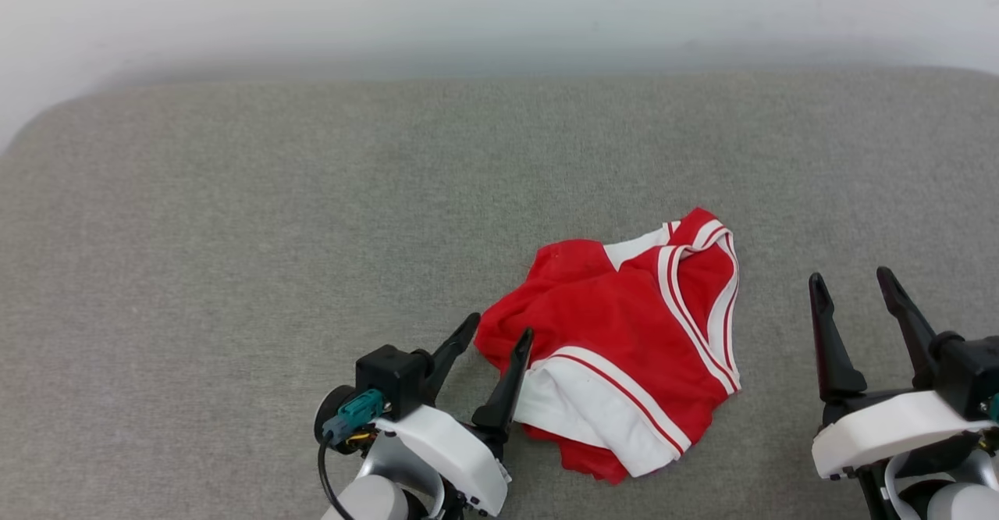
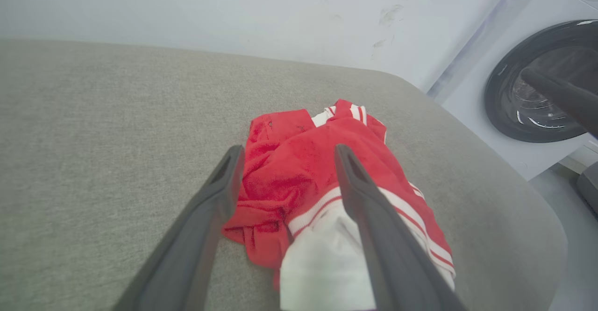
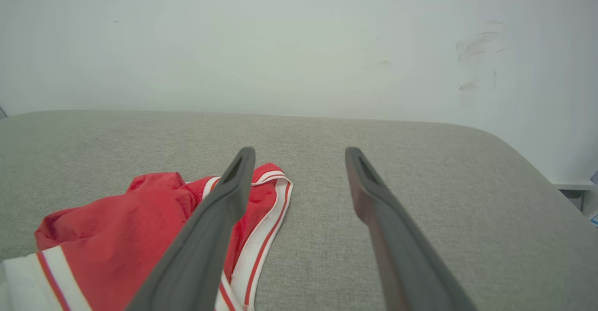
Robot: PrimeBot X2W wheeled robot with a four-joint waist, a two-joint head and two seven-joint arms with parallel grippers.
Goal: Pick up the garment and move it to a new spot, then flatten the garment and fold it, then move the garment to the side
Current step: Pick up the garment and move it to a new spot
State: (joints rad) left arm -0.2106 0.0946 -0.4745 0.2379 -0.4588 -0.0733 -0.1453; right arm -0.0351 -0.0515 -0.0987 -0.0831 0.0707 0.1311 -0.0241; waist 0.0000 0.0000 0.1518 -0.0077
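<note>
The garment [image 1: 624, 333] is a red jersey with white sleeves and striped trim, lying crumpled on the grey padded surface [image 1: 234, 231] at the front centre. My left gripper [image 1: 497, 329] is open at the garment's left edge, its right finger over the white sleeve and red fold, nothing pinched. In the left wrist view the garment [image 2: 299, 175] lies between and beyond the spread fingers of the left gripper [image 2: 287, 150]. My right gripper [image 1: 851, 278] stands open to the garment's right, apart from it. In the right wrist view the garment [image 3: 117, 227] sits left of the open right gripper [image 3: 299, 150].
A pale wall [image 1: 499, 12] runs behind the surface's far edge. A white washing machine [image 2: 532, 87] with a dark round door stands off the surface's right end. Bare grey surface stretches left and behind the garment.
</note>
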